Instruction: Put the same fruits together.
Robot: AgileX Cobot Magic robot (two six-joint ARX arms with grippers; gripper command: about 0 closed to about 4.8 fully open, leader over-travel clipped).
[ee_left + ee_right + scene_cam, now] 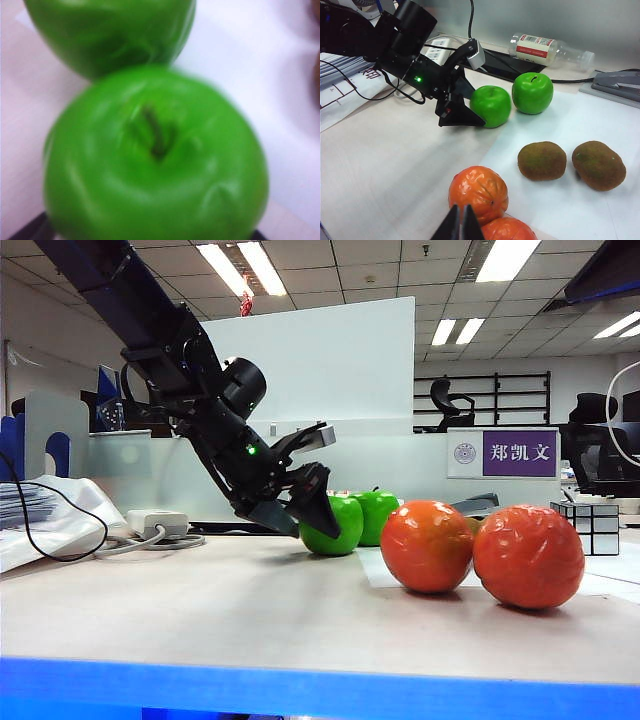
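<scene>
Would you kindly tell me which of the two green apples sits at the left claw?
The apple farther from the bottle: the left claw straddles it with jaws spread, while the other apple stands free beside it.

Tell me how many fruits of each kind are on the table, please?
Green apples: 2, one by the left pincer, one beside it.
Orange-red fruits: 2, one and one below the right pincer.
Brown kiwis: 2, one and one.
Total: 6 fruits.
</scene>
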